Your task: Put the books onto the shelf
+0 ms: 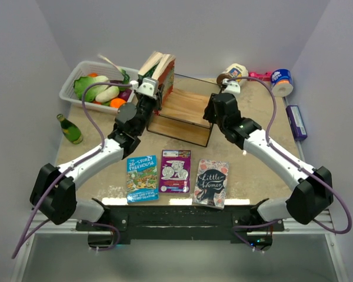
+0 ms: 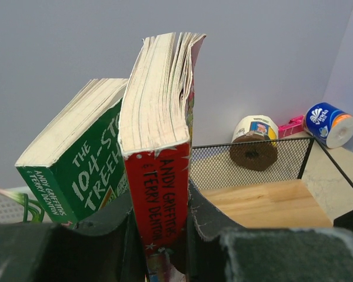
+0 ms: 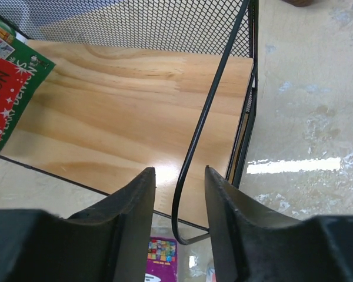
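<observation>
The shelf (image 1: 182, 111) stands mid-table, a wooden board (image 3: 123, 111) in a black wire frame. At its left end my left gripper (image 2: 159, 235) is shut on the spine of an upright red book (image 2: 159, 194). A green book (image 2: 76, 170) leans against that book's left side. My right gripper (image 3: 179, 200) is at the shelf's front right corner. It is open, with its jaws either side of a thin black frame wire (image 3: 203, 129) and gaps showing. Three books lie flat near the front edge: blue Treehouse (image 1: 142, 177), purple (image 1: 175, 170), grey Little Women (image 1: 211, 183).
A white basket (image 1: 69, 88) of vegetables sits at the back left, with a green bottle (image 1: 70, 129) in front of it. Behind the shelf to the right are a jar and a tissue roll (image 1: 281, 82). A purple box (image 1: 296, 121) lies along the right edge.
</observation>
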You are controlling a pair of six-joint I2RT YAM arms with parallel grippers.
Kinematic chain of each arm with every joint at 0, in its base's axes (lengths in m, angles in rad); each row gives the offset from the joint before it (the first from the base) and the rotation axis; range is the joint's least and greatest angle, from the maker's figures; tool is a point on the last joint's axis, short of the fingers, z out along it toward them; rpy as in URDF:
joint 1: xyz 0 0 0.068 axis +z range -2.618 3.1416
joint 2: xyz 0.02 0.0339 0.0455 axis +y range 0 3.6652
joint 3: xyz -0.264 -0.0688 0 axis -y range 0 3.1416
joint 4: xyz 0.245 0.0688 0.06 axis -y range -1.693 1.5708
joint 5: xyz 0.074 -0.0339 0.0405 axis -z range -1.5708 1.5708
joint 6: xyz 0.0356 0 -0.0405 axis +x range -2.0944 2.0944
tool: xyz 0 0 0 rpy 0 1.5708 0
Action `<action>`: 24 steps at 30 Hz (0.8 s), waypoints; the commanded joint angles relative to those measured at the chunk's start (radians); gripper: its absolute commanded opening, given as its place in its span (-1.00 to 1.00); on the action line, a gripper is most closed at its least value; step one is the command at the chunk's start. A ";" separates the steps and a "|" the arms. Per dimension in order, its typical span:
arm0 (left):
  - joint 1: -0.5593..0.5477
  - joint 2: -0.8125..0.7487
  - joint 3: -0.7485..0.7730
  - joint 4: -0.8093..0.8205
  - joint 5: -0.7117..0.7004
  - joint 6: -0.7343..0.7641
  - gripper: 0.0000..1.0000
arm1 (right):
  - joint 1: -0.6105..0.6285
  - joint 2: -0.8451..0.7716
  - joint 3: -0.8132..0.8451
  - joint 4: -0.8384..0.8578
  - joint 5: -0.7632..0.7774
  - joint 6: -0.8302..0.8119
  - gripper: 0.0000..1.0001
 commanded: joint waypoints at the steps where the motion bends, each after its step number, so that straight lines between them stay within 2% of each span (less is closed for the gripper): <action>1: 0.002 0.015 -0.007 0.207 -0.047 0.059 -1.00 | -0.011 0.015 -0.002 0.067 0.007 -0.006 -0.30; 8: 0.006 0.060 -0.019 0.235 -0.064 0.068 -1.00 | -0.019 0.030 -0.022 0.086 -0.010 -0.011 -0.63; 24: 0.063 0.150 -0.004 0.240 -0.088 0.036 -1.00 | -0.030 0.049 -0.051 0.121 -0.060 -0.036 -1.00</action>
